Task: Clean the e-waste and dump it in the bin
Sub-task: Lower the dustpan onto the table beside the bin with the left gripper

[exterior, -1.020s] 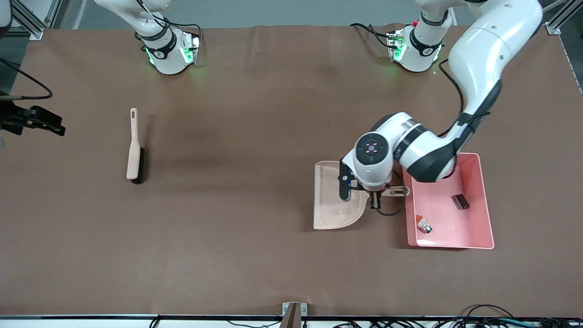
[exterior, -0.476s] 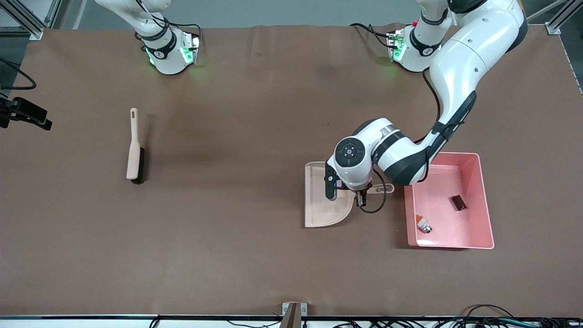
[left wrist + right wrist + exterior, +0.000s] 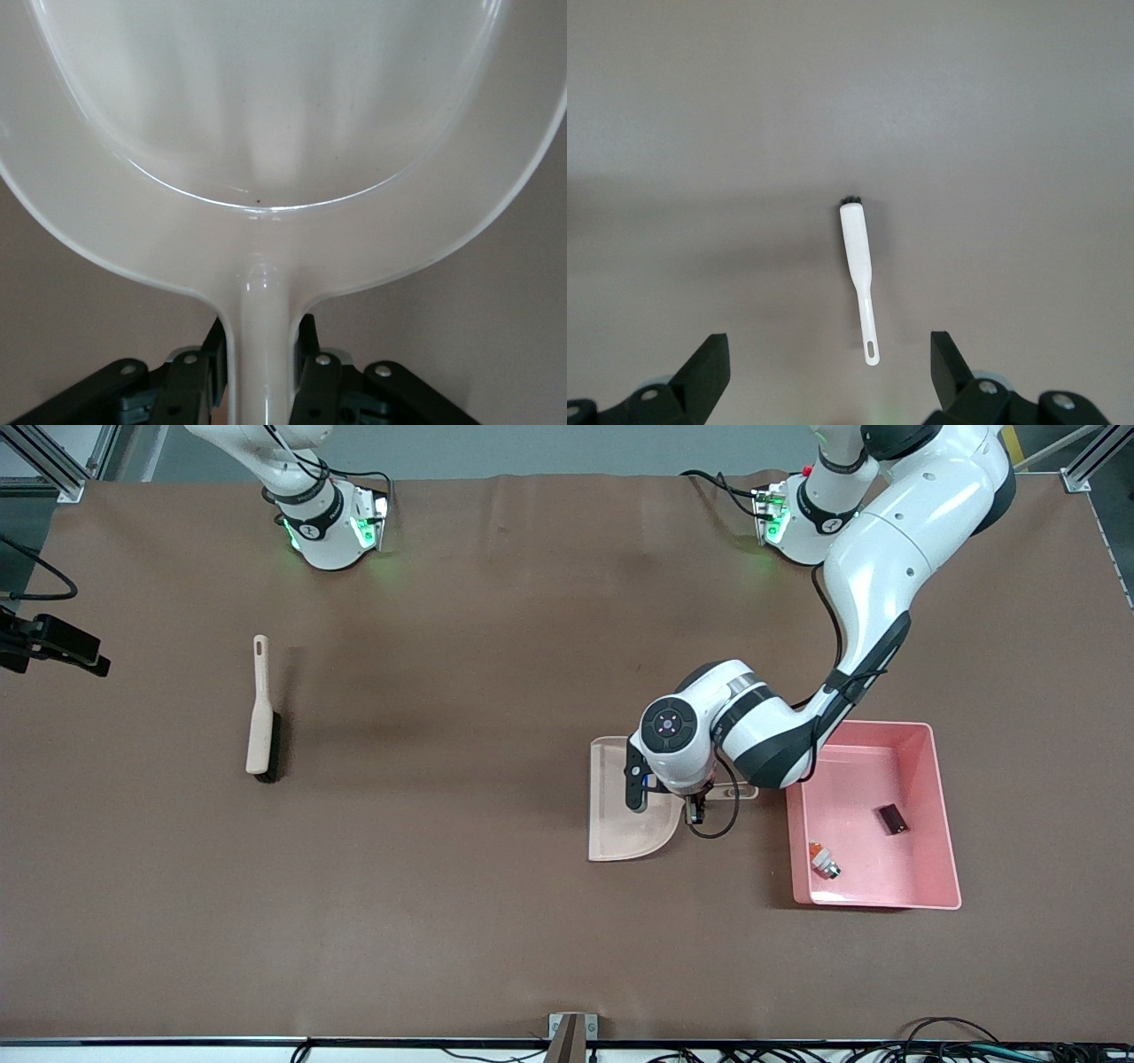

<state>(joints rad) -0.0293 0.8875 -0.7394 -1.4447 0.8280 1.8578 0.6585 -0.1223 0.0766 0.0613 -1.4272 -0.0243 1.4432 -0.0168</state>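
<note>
On the brown table, e-waste lies in the bin; left jaws pinch dustpan beside it.

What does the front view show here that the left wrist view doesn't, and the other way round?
Only the front view shows the pink bin with both e-waste parts in it, the white-and-orange component and the dark block, and the brush lying toward the right arm's end of the table. Only the left wrist view shows the left tool shut on the dustpan's handle, and the pan's empty inside. Both show the beige dustpan on the brown table.
</note>
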